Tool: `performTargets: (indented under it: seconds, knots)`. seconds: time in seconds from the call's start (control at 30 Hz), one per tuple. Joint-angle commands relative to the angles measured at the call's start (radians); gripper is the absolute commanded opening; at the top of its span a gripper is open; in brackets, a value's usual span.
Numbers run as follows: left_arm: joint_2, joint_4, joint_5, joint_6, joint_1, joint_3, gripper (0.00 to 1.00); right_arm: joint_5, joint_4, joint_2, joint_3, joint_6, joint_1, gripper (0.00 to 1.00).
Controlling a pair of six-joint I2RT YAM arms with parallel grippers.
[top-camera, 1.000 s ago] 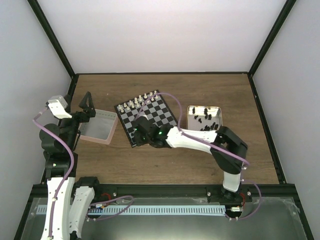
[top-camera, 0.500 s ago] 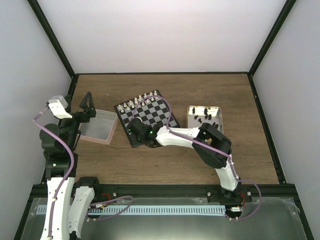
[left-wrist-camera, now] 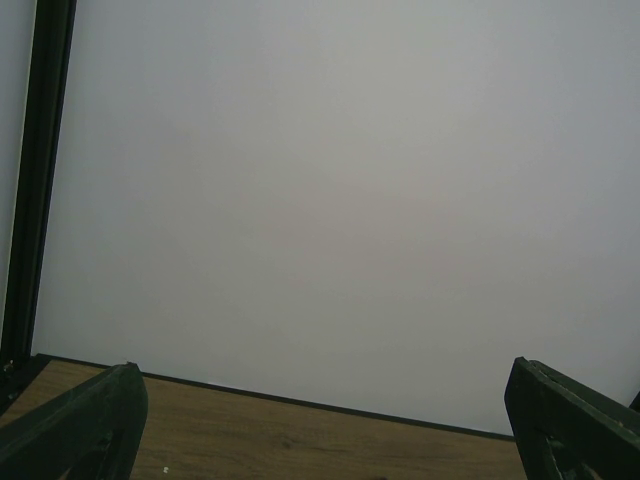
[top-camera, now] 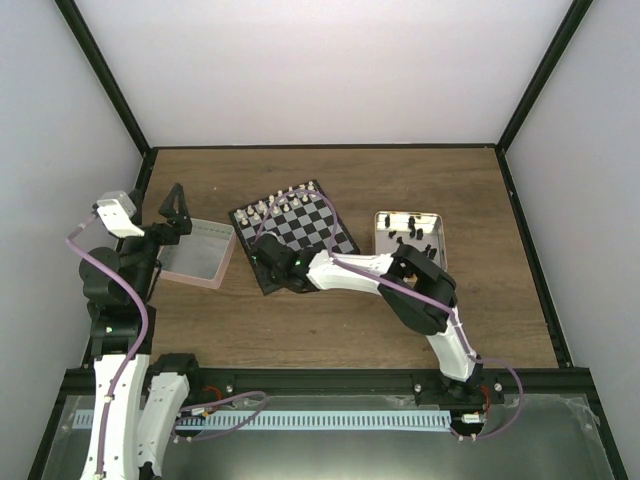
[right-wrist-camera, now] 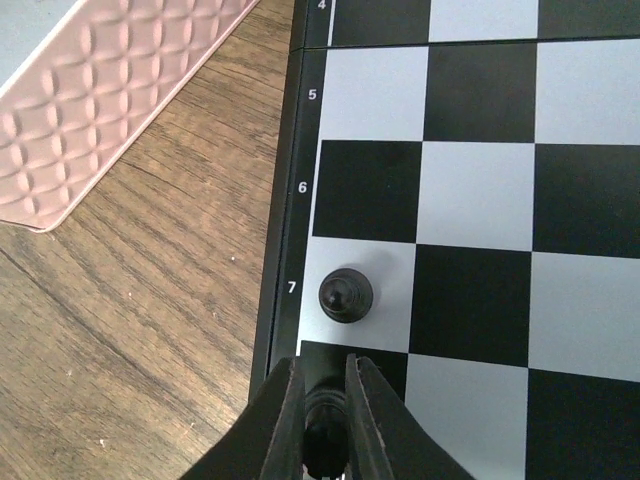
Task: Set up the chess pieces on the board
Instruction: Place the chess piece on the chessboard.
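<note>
Right hand (right-wrist-camera: 325,425) slightly open, dark chess piece (right-wrist-camera: 322,445) pinched upright at corner square of board (right-wrist-camera: 470,195), beside black pawn (right-wrist-camera: 346,295); back-rank placement likely intended. Left hand (left-wrist-camera: 322,425) held wide open, empty, away from board.

A pink tray (top-camera: 197,253) with a quilted pattern lies on the wooden table (top-camera: 400,180), near its left edge. A square metal tin (top-camera: 438,235) lies well apart, further right.
</note>
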Motion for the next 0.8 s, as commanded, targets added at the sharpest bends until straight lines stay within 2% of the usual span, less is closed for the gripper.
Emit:
performTargets:
  seconds: [0.0, 0.23, 0.47, 0.63, 0.77]
  knots:
    - [0.0, 0.019, 0.005, 0.005, -0.002, -0.008, 1.0, 0.011, -0.02, 0.028, 0.043, -0.01, 0.0, 0.15]
    - [0.002, 0.019, 0.006, 0.005, -0.002, -0.008, 1.0, 0.005, -0.027, -0.017, 0.054, -0.004, 0.001, 0.37]
    - [0.002, 0.018, 0.008, 0.005, -0.003, -0.007, 1.0, 0.035, -0.028, -0.141, 0.04, -0.001, -0.003, 0.44]
    - [-0.001, 0.018, 0.014, 0.007, -0.005, -0.008, 1.0, 0.228, 0.034, -0.301, -0.078, -0.024, -0.03, 0.46]
    - [0.0, 0.019, 0.019, 0.007, -0.007, -0.007, 1.0, 0.304, 0.028, -0.408, -0.185, -0.007, -0.12, 0.47]
